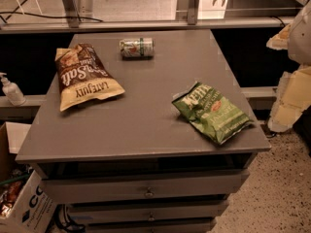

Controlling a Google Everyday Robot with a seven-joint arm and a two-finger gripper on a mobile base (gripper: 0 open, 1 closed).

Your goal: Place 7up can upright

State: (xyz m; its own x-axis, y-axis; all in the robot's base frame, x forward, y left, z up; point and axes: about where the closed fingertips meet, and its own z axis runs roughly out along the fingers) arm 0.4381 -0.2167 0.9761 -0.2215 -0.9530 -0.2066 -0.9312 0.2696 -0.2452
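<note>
The 7up can (136,47) was down on its side, a round body free to roll, and that was the danger. A glancing touch would likely have sent it towards the far edge of the table (146,130), which it lay close to. The gripper (287,98) hung off the table's right edge, only partly in view. It was open. The can sat well away from it, across the table and further back. The green chip bag (212,111) lay much nearer the gripper, on the near right of the table. It was not squarely between gripper and can, but a low sweep across could have dragged it. A grip off the can's middle could have let it swing, and a tilted set-down would probably have toppled it again.

The can itself was small and silver-white, with green lettering and a red spot, its long axis running left to right. No dent was visible. Beyond it from the gripper, and closer to the front, lay the brown-and-yellow chip bag (85,76), apart from the can.
</note>
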